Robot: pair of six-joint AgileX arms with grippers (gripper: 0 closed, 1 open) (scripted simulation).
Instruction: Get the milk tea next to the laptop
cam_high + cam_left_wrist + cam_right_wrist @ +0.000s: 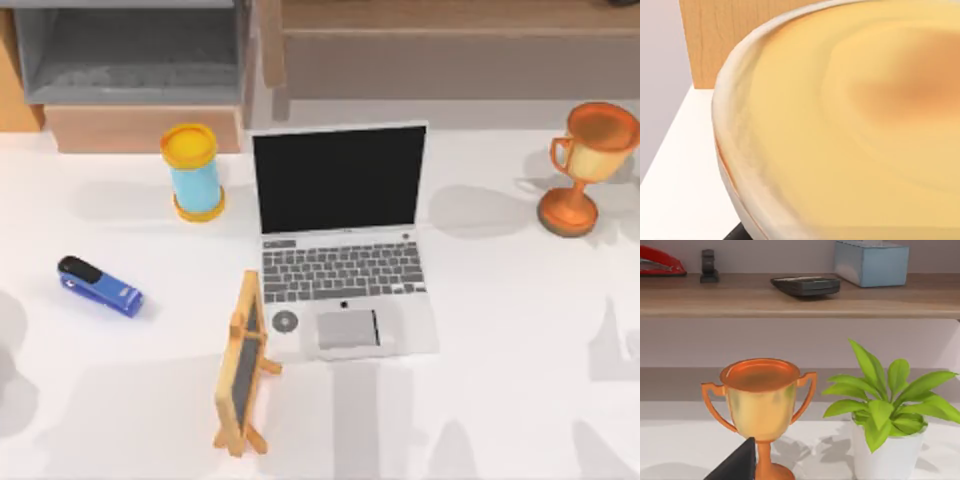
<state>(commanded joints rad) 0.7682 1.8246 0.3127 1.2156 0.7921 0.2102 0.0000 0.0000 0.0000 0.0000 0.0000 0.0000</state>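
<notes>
Milk tea close up against the left wrist camera, creamy top by a wooden panel, laptop open mid-table, blue cylinder just left of it, trophy well right, claw grip cannot be told

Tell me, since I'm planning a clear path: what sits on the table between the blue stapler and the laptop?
In the top view, a small wooden-framed chalkboard easel stands between the stapler and the laptop, just off the laptop's left edge.
</notes>
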